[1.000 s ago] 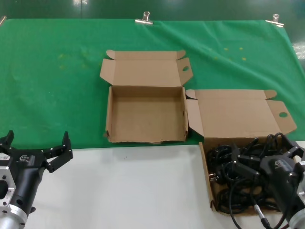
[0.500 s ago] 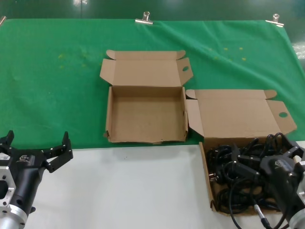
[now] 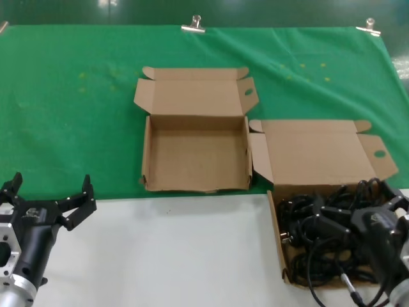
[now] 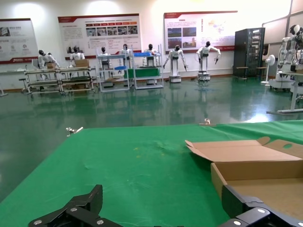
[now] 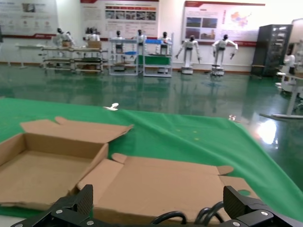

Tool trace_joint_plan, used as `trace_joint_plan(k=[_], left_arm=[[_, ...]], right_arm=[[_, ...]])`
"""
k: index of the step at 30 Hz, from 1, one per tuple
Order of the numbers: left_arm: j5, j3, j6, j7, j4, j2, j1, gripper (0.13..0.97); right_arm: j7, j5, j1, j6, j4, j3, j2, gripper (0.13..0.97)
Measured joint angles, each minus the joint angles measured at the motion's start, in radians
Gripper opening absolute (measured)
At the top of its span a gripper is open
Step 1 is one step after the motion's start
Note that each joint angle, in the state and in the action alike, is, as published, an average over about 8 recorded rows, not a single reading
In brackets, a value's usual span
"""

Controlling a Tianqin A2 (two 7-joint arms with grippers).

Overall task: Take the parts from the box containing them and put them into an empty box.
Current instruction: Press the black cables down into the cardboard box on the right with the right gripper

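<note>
The parts (image 3: 305,246) are a tangle of black power cords lying in the wider cardboard box (image 3: 277,227) at the front right, whose lid lies open behind it. My right gripper (image 3: 354,208) is open and hangs just over the cords, holding nothing. In the right wrist view the right gripper (image 5: 160,201) has its jaws wide apart, with loops of cord (image 5: 189,216) below them and the box lid (image 5: 161,182) beyond. The empty box (image 3: 195,157) stands open in the middle on the green cloth. My left gripper (image 3: 51,185) is open and empty at the front left.
A green cloth (image 3: 77,115) covers the far half of the table, held by three metal clips (image 3: 192,25) at the back edge. The near half is a white tabletop (image 3: 172,249). The left wrist view shows the empty box's corner (image 4: 255,175) beside the left gripper (image 4: 163,203).
Both grippers have shifted only very slightly. Nothing has been taken hold of or let go, and the boxes and cords lie as before.
</note>
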Motion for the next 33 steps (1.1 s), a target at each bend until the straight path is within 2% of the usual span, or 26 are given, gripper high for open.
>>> trace_joint_plan(k=[5,11,14,20,25,31,33], left_arm=[[0.000,0.000,0.000,0.000,0.000,0.000,0.000,0.883],[0.000,0.000,0.000,0.000,0.000,0.000,0.000,0.780],[0.000,0.000,0.000,0.000,0.000,0.000,0.000,0.746],[0.000,0.000,0.000,0.000,0.000,0.000,0.000,0.595],[0.000,0.000,0.000,0.000,0.000,0.000,0.000,0.498],[0.000,0.000,0.000,0.000,0.000,0.000,0.000,0.356],[0.000,0.000,0.000,0.000,0.000,0.000,0.000,0.356]], right_arm=[[0.008,0.008,0.006,0.012,-0.011,-0.006,0.011,0.966],[0.022,0.038,0.011,0.033,-0.011,-0.033,0.059,0.966],[0.033,0.071,0.018,0.049,-0.004,-0.073,0.117,0.966],[0.072,0.146,0.048,0.048,0.018,-0.184,0.290,0.966],[0.123,0.167,0.085,-0.025,0.033,-0.236,0.434,0.966],[0.164,0.151,0.147,-0.179,0.022,-0.230,0.559,0.966],[0.171,0.143,0.173,-0.236,0.013,-0.223,0.590,0.966]])
